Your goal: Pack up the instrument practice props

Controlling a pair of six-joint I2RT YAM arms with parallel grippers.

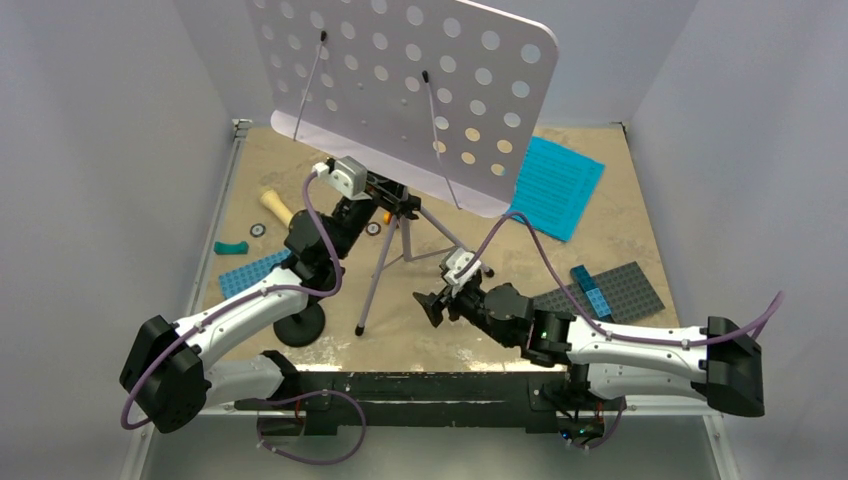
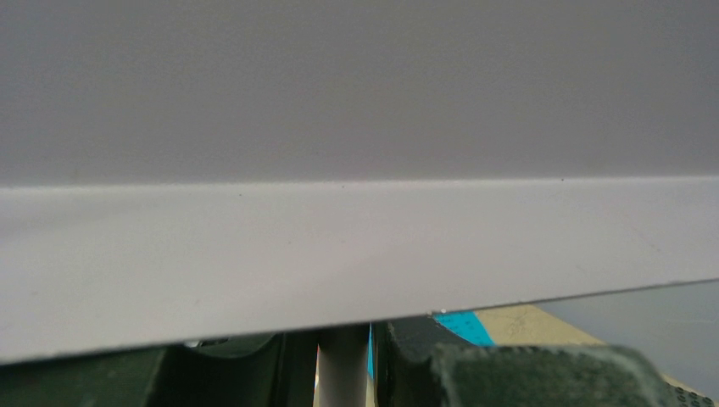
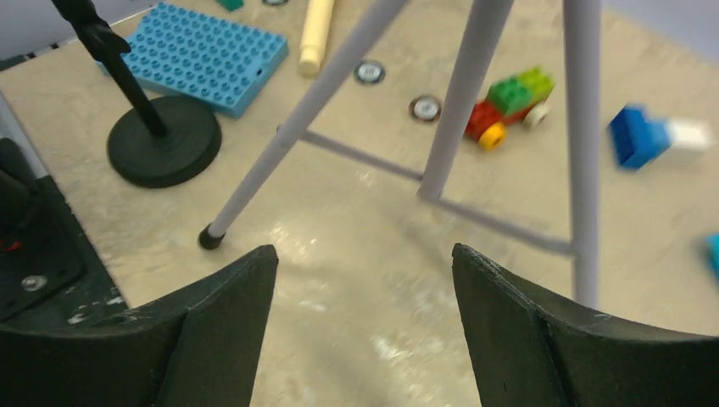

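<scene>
The lavender hole-punched music stand [image 1: 400, 90] stands on its silver tripod [image 1: 380, 265] in the middle of the table. My left gripper [image 1: 395, 205] is just under the desk, shut on the stand's post [image 2: 343, 369]; the desk's ledge [image 2: 339, 254] fills most of the left wrist view. My right gripper [image 1: 428, 305] is open and empty, well above the table by the tripod legs [image 3: 466, 93]. Teal sheet-music pages [image 1: 555, 185] lie at the back right. The cream microphone [image 1: 277, 208] lies at the left. The black mic stand's round base [image 1: 300, 327] sits at the front left.
A blue baseplate [image 1: 250, 272] lies at the left and a grey one [image 1: 610, 292] at the right, with blue bricks on it. A small brick car [image 3: 509, 106], a blue brick [image 3: 640, 136] and loose wheels [image 3: 425, 108] lie under the tripod. A teal piece [image 1: 230, 247] is far left.
</scene>
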